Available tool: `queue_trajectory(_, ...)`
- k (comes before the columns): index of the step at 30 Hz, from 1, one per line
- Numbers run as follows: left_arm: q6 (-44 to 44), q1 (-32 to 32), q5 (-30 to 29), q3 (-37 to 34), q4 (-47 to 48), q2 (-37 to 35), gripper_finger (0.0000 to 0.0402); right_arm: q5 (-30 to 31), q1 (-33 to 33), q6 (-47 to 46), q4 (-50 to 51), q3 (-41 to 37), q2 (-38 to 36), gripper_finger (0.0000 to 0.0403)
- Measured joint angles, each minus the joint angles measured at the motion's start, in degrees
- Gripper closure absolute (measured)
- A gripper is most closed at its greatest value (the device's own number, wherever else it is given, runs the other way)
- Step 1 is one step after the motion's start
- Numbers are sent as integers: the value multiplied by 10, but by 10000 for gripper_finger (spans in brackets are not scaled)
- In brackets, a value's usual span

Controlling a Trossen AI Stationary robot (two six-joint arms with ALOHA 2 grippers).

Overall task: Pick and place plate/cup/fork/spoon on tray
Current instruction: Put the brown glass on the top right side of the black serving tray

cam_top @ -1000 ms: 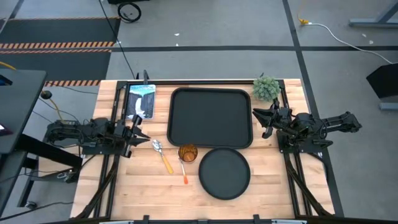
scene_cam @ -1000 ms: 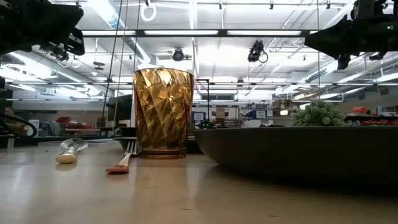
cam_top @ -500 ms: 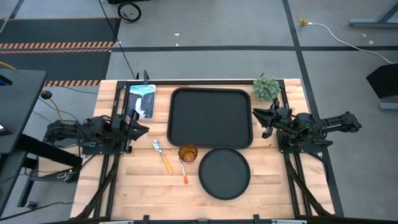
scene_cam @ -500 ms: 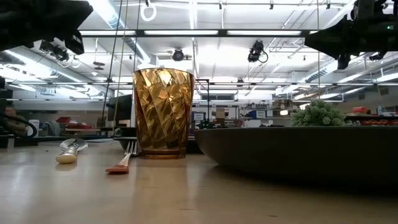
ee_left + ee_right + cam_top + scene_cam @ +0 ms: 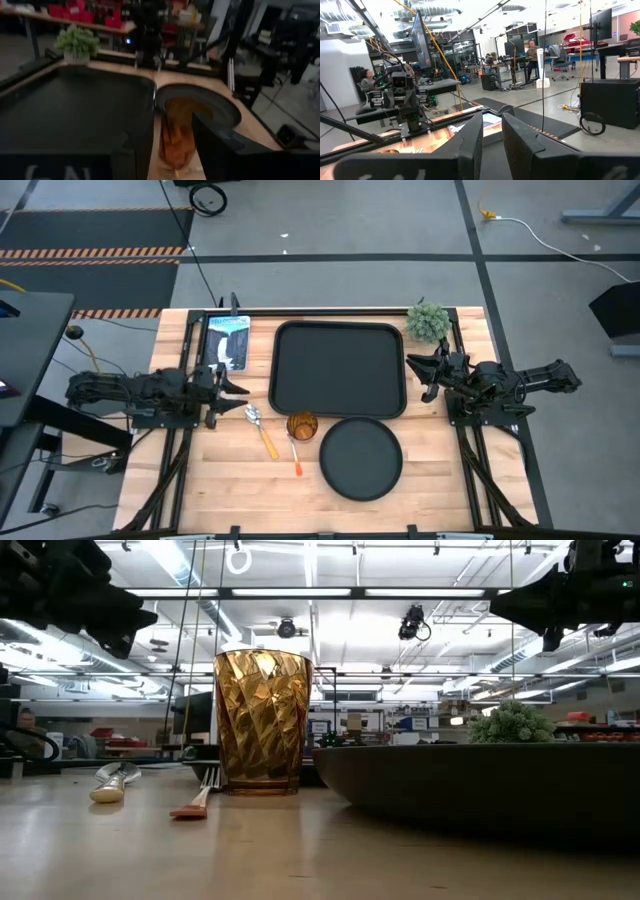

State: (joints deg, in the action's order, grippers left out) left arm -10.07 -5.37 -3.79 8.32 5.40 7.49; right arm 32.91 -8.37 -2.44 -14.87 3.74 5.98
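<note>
Left gripper (image 5: 236, 387) open beside tray (image 5: 339, 369) (empty); right arm idle.

No text can be read with certainty. The left gripper (image 5: 165, 150) carries pale marks on its housing, too blurred to make out. The printed card (image 5: 227, 341) on the table shows no legible words.

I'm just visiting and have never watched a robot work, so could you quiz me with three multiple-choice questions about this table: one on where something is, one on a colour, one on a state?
1. Where does the cup stand?
A. on the tray
B. on the table, between tray and plate
C. in a gripper

2. What colour is the fork handle?
A. orange-red
B. blue
C. white

3. What is on the tray?
A. the plate
B. the spoon
C. nothing

Answers:
1 B: it sits on wood below the tray's rim, left of the plate.
2 A: seen from above.
3 C: its black surface is bare.
</note>
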Motion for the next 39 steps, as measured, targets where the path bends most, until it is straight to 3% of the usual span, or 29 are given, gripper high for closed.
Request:
queue_trajectory(10, -53, 0, 6, 50, 98, 18, 257, 0, 0, 0, 0, 0, 0, 325)
queue_trajectory(15, -80, 0, 5, 64, 100, 67, 257, 0, 0, 0, 0, 0, 0, 325)
queue_trajectory(26, -104, 0, 4, 144, 78, 297, 252, 0, 0, 0, 0, 0, 0, 325)
queue_trajectory(34, -107, 9, 9, 254, 72, 457, 198, 0, 0, 0, 0, 0, 0, 325)
queue_trajectory(39, -104, 36, 42, 341, 96, 579, 190, 0, 0, 0, 0, 0, 0, 325)
